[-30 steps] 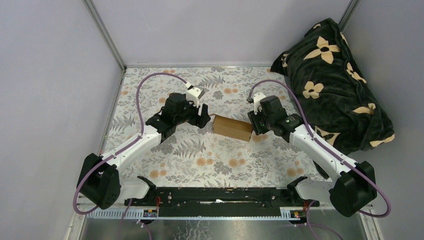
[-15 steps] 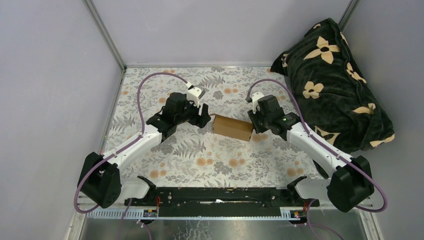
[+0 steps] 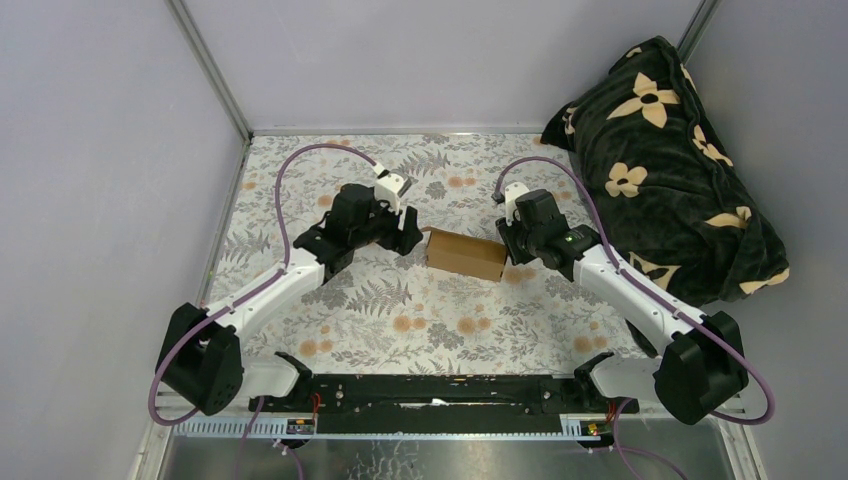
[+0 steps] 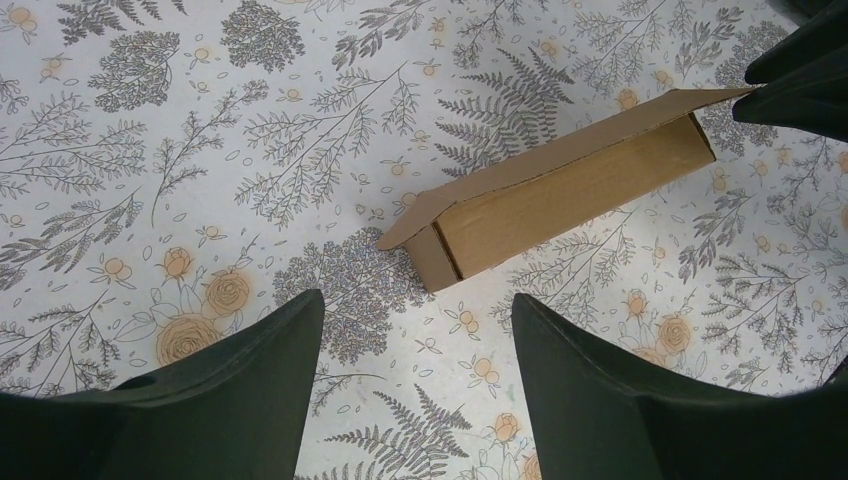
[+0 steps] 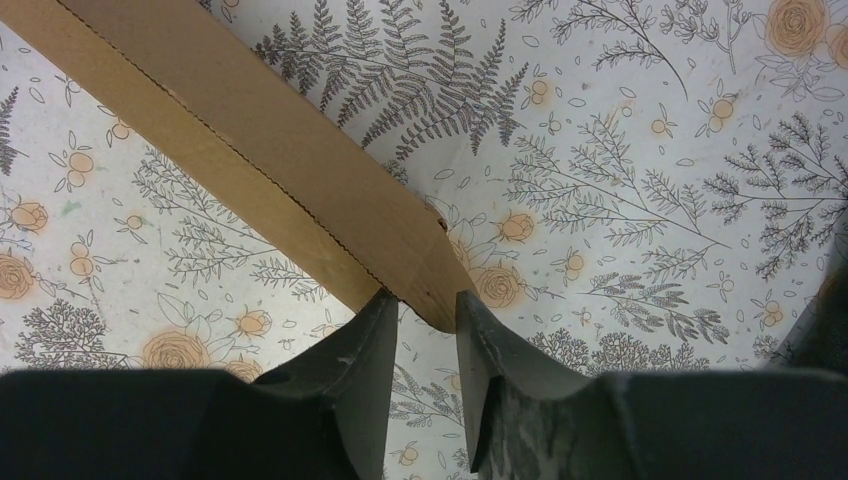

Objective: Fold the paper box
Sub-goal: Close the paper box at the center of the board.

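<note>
At centre, my right claw (image 5: 423,297) pinches the box (image 3: 465,255) end to steady it; left claw (image 4: 417,298) hovers wide open, empty.

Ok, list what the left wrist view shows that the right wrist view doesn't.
Left wrist only: the paper box along its whole length, and the left gripper open, short of the box's near end. Right wrist only: a close look at the box's corner pinched in the right gripper. Both: the brown box held above the floral cloth.

White arm links (image 3: 265,292), black joints (image 3: 350,215), purple cables (image 3: 300,158), matte black left hand (image 4: 417,300), matte black right hand (image 5: 425,300)
</note>
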Available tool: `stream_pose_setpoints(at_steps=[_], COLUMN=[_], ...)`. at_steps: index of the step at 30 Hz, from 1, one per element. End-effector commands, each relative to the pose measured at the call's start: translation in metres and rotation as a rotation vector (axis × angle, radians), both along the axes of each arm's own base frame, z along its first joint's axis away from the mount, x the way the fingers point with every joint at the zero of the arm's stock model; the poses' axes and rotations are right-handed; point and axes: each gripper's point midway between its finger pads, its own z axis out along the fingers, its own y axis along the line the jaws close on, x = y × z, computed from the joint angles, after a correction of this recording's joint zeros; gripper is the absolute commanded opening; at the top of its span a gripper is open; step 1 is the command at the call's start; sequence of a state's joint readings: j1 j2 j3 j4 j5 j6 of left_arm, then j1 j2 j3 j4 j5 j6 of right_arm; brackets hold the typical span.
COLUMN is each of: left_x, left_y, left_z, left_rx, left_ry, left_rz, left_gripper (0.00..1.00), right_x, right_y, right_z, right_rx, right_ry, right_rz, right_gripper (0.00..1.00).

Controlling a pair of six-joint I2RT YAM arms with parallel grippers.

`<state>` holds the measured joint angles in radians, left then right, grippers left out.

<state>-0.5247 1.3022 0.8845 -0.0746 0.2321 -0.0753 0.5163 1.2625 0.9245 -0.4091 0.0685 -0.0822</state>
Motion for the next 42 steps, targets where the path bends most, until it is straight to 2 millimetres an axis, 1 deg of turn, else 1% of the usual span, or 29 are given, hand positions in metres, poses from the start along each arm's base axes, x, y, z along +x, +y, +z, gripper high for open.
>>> stream_pose_setpoints(at_steps=[1, 8, 15, 22, 29, 33, 37, 42], left_x=[0.003, -0.002, -0.005, -0.008, -0.009, -0.006, 0.002, 0.012], left_y=[-0.012, -0.011, -0.010, -0.013, -0.018, -0.018, -0.017, -0.017], left_z=[0.014, 0.012, 0.017, 0.014, 0.010, 0.006, 0.002, -0.003], left_rx=[-0.015, 0.010, 0.017, 0.024, 0.027, 0.037, 0.079, 0.110], left_ry=[-0.042, -0.044, -0.054, -0.045, -0.031, -0.027, -0.041, -0.056], left_rz=[-0.041, -0.033, -0.025, -0.038, -0.057, -0.054, -0.023, -0.001], left_gripper=[0.75, 0.75, 0.75, 0.79, 0.79, 0.80, 0.80, 0.75], right_x=[0.012, 0.012, 0.010, 0.011, 0.012, 0.013, 0.014, 0.014], right_y=[0.003, 0.000, -0.006, -0.004, -0.003, -0.002, -0.001, 0.000], right_z=[0.024, 0.026, 0.026, 0.024, 0.019, 0.019, 0.019, 0.019], right_rx=[0.020, 0.016, 0.001, 0.005, 0.005, 0.007, 0.007, 0.011], right_ry=[-0.082, -0.091, -0.101, -0.097, -0.087, -0.090, -0.091, -0.090], right_rz=[-0.012, -0.024, -0.043, -0.039, -0.035, -0.036, -0.034, -0.032], right_gripper=[0.37, 0.36, 0.30, 0.26, 0.26, 0.26, 0.27, 0.27])
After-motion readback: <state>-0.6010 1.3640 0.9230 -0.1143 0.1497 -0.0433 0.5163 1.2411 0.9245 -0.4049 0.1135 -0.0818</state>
